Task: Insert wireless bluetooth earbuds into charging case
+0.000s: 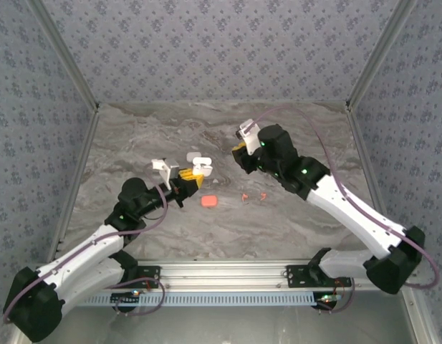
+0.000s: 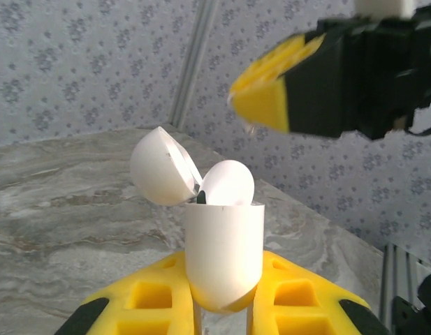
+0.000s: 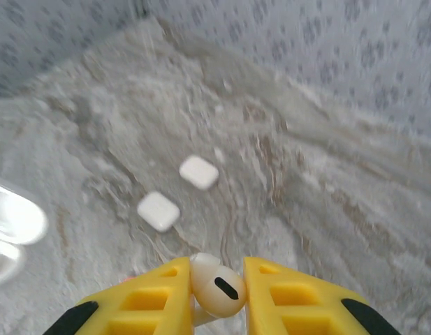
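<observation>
White and likely slick, the earbud [image 3: 216, 287] sits pinched in your right tool [image 3: 216, 271]; left tool [image 2: 224, 279] grips the case [image 2: 222, 237] (squeeze gently).

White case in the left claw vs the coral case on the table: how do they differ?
The white case is clamped upright in the left claw with its lid open; the coral case lies flat on the table, untouched, apparently closed. Colour differs too. Both are small rounded cases.
</observation>
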You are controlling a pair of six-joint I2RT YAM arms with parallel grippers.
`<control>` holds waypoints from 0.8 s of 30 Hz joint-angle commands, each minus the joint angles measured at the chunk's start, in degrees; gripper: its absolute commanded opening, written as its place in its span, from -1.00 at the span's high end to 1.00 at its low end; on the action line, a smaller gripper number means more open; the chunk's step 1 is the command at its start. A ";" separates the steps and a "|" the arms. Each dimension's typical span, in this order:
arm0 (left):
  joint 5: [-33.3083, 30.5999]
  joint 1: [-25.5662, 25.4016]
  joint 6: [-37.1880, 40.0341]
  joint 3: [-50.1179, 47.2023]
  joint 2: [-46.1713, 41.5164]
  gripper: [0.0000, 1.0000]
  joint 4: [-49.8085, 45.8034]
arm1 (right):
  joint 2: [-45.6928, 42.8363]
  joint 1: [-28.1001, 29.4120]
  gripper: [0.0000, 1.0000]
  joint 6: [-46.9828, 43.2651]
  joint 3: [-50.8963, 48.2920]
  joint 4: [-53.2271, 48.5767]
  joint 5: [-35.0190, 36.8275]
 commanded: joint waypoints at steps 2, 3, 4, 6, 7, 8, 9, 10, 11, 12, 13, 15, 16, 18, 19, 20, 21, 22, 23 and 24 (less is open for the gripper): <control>3.05 -2.06 0.14 4.84 1.71 1.00 4.59 | -3.80 1.20 0.52 -5.45 -2.88 6.10 -5.26; 3.23 -2.50 0.24 5.37 2.23 1.00 4.70 | -4.17 1.50 0.53 -6.17 -3.06 6.64 -5.64; 3.39 -2.89 0.44 5.89 2.86 1.00 4.67 | -4.56 1.85 0.52 -7.05 -3.28 7.38 -6.05; 3.76 -3.69 0.54 6.68 4.00 1.00 5.05 | -4.92 2.43 0.53 -8.17 -3.57 8.43 -6.41; 3.91 -4.01 0.55 6.97 4.68 1.00 5.33 | -5.09 2.80 0.53 -8.67 -3.84 9.02 -6.54; 4.04 -4.35 0.54 7.27 5.15 1.00 5.61 | -5.11 3.15 0.52 -9.03 -4.06 9.38 -6.58; 4.15 -4.55 0.54 7.49 5.61 1.00 5.88 | -5.11 3.52 0.52 -9.24 -4.28 9.73 -6.36; 4.20 -4.71 0.54 7.62 5.94 1.00 6.06 | -5.11 3.64 0.52 -9.33 -4.44 9.97 -6.39; 4.29 -4.83 0.54 7.76 6.25 1.00 6.23 | -5.11 3.88 0.53 -9.43 -4.56 10.10 -6.35; 4.20 -5.04 0.54 7.85 6.48 1.00 6.37 | -5.02 4.11 0.53 -9.44 -4.65 10.13 -6.07; 4.18 -5.16 0.61 7.87 6.66 1.00 6.41 | -5.03 4.25 0.52 -9.57 -4.85 10.20 -5.96; 4.16 -5.37 0.56 8.07 6.96 1.00 6.50 | -4.94 4.52 0.53 -9.70 -5.15 10.24 -5.37; 4.07 -5.41 0.63 8.11 6.97 1.00 6.46 | -4.94 4.60 0.53 -9.83 -5.26 10.25 -5.38; 4.03 -5.47 0.63 8.20 7.12 1.00 6.42 | -4.85 4.94 0.53 -10.01 -5.52 10.10 -4.91; 3.91 -5.50 0.62 8.33 7.15 1.00 6.46 | -4.85 5.04 0.52 -10.14 -5.60 9.91 -4.88; 3.82 -5.56 0.63 8.33 7.26 1.00 6.51 | -4.78 5.13 0.53 -10.23 -5.75 9.92 -4.59; 3.78 -5.56 0.58 8.42 7.28 1.00 6.51 | -4.76 5.26 0.53 -10.38 -5.88 9.79 -4.41; 3.72 -5.55 0.55 8.42 7.32 1.00 6.55 | -4.69 5.36 0.53 -10.56 -6.05 9.70 -4.10; 3.69 -5.56 0.54 8.51 7.45 1.00 6.60 | -4.60 5.40 0.53 -10.58 -6.06 9.45 -3.91; 3.61 -5.56 0.45 8.50 7.52 1.00 6.68 | -4.62 5.57 0.53 -10.75 -6.31 9.41 -3.85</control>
